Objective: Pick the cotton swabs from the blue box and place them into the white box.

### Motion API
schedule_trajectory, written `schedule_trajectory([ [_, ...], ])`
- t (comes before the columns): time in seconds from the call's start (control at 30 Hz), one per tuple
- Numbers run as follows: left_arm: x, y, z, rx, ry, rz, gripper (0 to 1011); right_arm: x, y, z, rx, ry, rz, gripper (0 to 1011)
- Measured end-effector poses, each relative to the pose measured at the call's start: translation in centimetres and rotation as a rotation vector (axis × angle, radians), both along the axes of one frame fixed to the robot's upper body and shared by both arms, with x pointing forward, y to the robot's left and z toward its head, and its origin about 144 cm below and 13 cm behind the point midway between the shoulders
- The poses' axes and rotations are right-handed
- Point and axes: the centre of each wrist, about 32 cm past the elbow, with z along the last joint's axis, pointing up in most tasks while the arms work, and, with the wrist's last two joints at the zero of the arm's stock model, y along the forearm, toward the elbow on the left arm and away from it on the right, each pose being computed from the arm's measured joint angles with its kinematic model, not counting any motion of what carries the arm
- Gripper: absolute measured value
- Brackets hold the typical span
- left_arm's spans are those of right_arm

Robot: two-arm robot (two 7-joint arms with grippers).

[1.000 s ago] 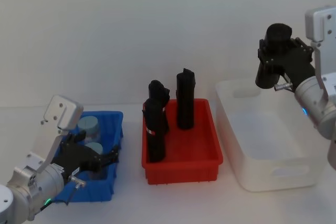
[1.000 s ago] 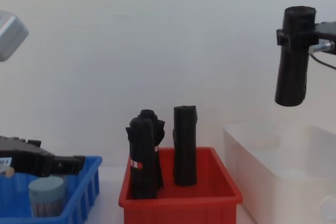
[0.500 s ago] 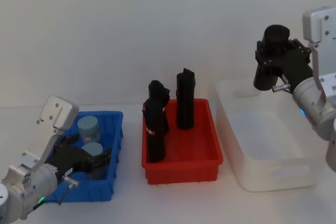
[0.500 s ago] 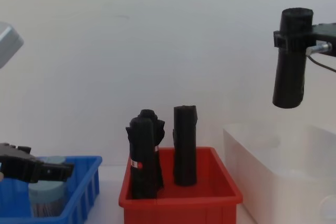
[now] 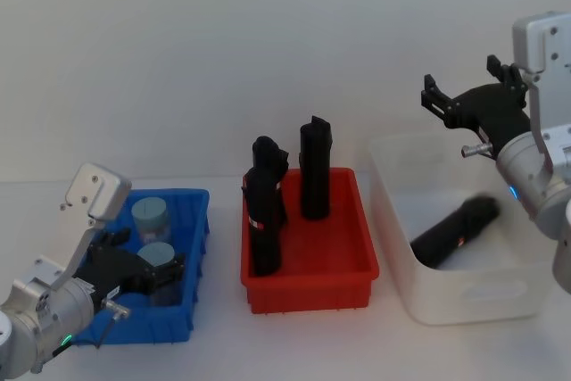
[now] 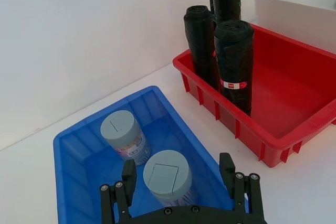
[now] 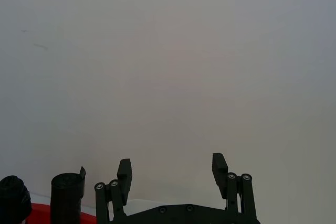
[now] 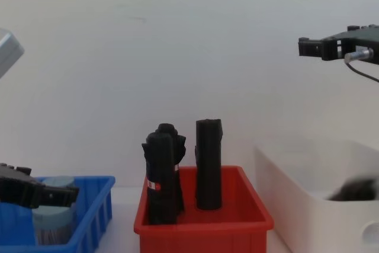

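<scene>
Two cotton swabs tubs with grey-blue lids stand in the blue box (image 5: 203,220) at the table's left: one at the back (image 5: 150,214) (image 6: 123,132) and one nearer the front (image 5: 159,256) (image 6: 168,174). My left gripper (image 5: 153,267) (image 6: 177,172) is low in the blue box, open, its fingers on either side of the front tub with gaps showing. High above the white box (image 5: 464,301) (image 8: 308,205) my right gripper (image 5: 462,85) (image 7: 171,166) stands open and holds nothing. A black rolled bundle (image 5: 455,234) (image 8: 355,189) lies slanted and blurred inside the white box.
A red bin (image 5: 308,287) (image 6: 294,124) sits between the blue and white boxes. It holds three upright black rolled bundles (image 5: 263,220) (image 5: 315,167), taller than its walls. A plain white wall stands behind the table.
My right gripper opened and the black bundle it held dropped into the white box. My left gripper settled slightly lower around the front tub.
</scene>
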Motion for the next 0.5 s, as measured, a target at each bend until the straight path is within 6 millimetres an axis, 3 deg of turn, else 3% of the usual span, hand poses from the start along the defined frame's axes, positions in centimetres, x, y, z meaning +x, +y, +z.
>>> schedule_trajectory([
  [0.1, 0.01, 0.04, -0.01, 0.001, 0.001, 0.001, 1004, 0.0, 0.01, -0.01, 0.0, 0.001, 0.0, 997],
  [0.5, 0.06, 0.12, 0.01, 0.003, 0.002, 0.002, 1004, -0.01, 0.03, -0.02, 0.001, 0.001, 0.0, 1002],
])
